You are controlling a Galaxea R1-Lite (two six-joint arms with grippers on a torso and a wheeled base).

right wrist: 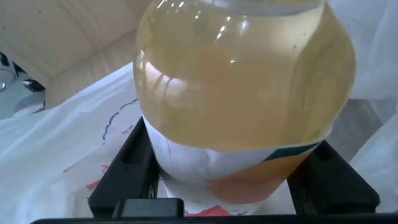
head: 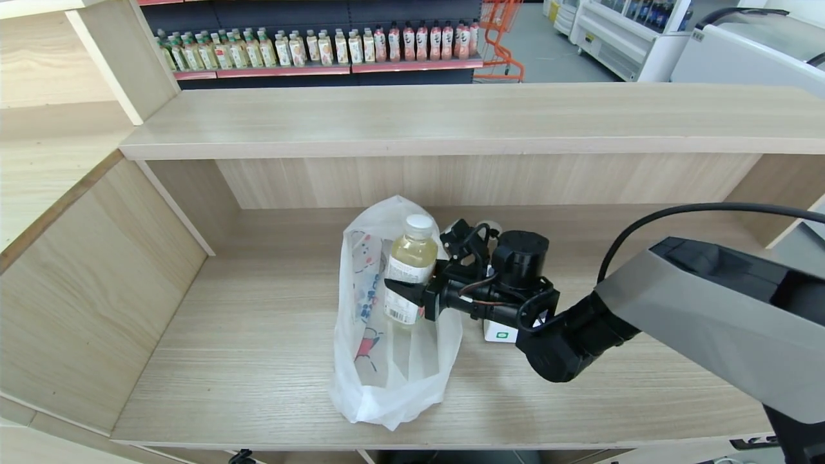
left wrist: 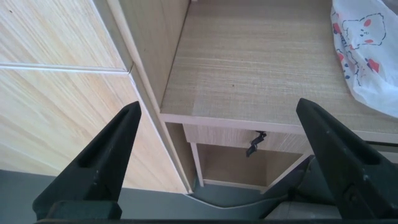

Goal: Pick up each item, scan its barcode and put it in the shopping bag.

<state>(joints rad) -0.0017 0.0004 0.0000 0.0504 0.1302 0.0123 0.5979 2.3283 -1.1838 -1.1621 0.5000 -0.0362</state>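
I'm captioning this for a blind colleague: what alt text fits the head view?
The right hand is releasing a bottle of pale yellow drink upright at the mouth of a white plastic shopping bag on a wooden counter.

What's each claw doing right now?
Left gripper: open, empty.
Right gripper: opening around the bottle.

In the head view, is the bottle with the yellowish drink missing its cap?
No, the bottle has its white cap on, and the right gripper is releasing it upright at the shopping bag.
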